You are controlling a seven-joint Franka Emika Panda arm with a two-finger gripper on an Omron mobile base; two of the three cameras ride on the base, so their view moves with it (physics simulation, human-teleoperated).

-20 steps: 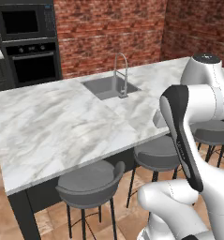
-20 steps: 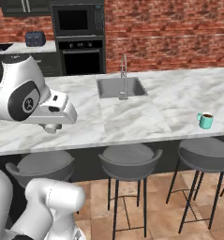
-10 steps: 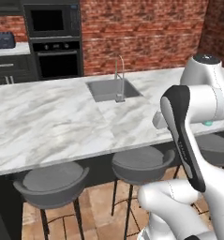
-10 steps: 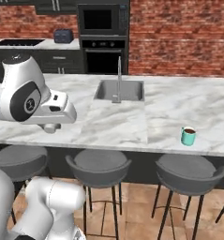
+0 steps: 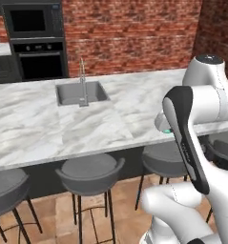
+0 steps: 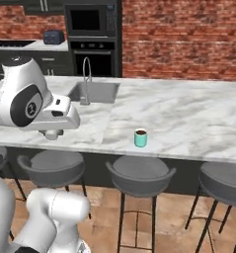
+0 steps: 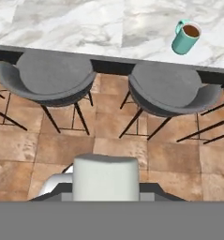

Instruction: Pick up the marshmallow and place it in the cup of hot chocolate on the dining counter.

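My end effector [image 7: 107, 188] is closed on the marshmallow, a pale white-grey rounded block [image 7: 104, 176] that sits low in the hand view with a dark finger edge on either side. I read that as a firm grip, though the fingertips themselves are mostly hidden behind the block. In the right base view the end effector [image 6: 52, 133] hangs under the white wrist, well to the left of the small teal-green mug of dark hot chocolate [image 6: 140, 138] and off the front edge of the worktop.

From the hand camera the mug [image 7: 186, 36] is far from the marshmallow, up and to the right, standing upright near the front edge of the long white grey-veined marble worktop [image 6: 188, 113]. Two grey bucket stools [image 7: 50, 77] [image 7: 167, 89] stand on the tiled floor between the marshmallow and the mug.

I judge the pick to be done and the carry to be under way. Next I need to bring the hand over the worktop, centre the marshmallow above the mug's mouth, lower it close to the rim and only then release. The mouth is small, so alignment matters.
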